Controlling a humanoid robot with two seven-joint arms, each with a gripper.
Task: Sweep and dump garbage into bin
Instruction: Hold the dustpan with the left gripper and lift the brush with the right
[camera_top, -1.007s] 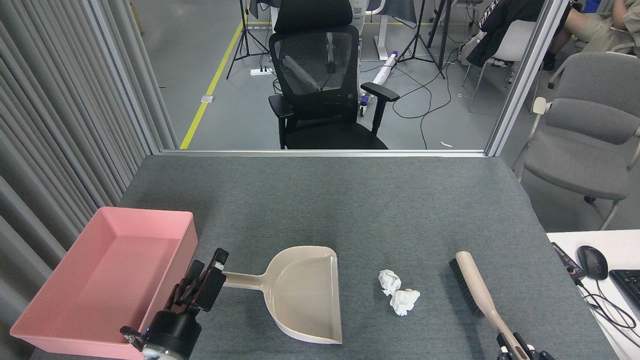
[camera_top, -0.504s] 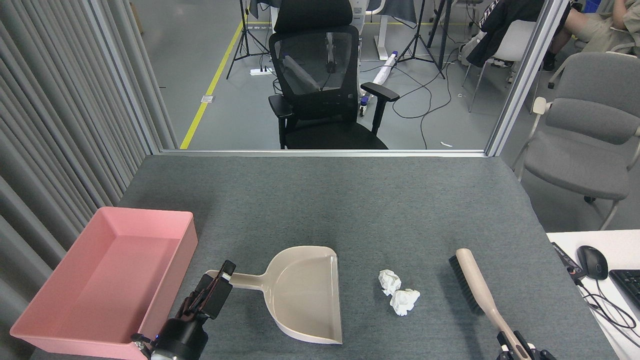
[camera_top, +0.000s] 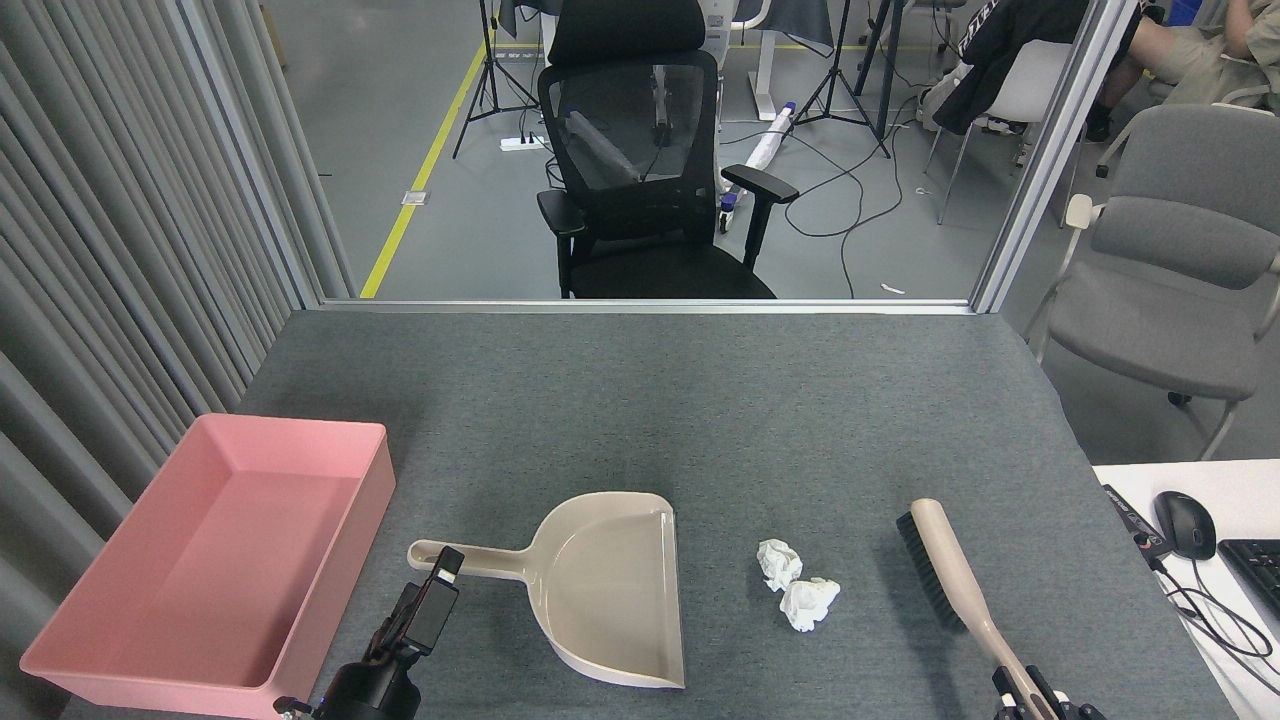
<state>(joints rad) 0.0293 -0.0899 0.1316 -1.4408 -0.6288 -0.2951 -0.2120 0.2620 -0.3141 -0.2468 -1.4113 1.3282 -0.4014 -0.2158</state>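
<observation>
Our left gripper (camera_top: 437, 590) hovers just near the beige dustpan (camera_top: 610, 590) handle; its jaws are wide open. Our right gripper (camera_top: 1030, 695) is clamped on the brush (camera_top: 950, 580) handle. The garbage (camera_top: 797, 585) lies between dustpan and brush; the bin (camera_top: 215, 560) sits far left.

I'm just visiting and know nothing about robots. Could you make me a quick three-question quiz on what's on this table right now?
1. True or false: the paper balls lie inside the dustpan.
2. Which thing sits farthest to the left on the table? A) brush B) bin C) dustpan
3. Fill in: the right gripper is at the ____ end of the brush.

Key
1. False: they lie on the table between dustpan and brush.
2. B
3. Handle; the left gripper is beside the dustpan's handle, near its tip.
</observation>
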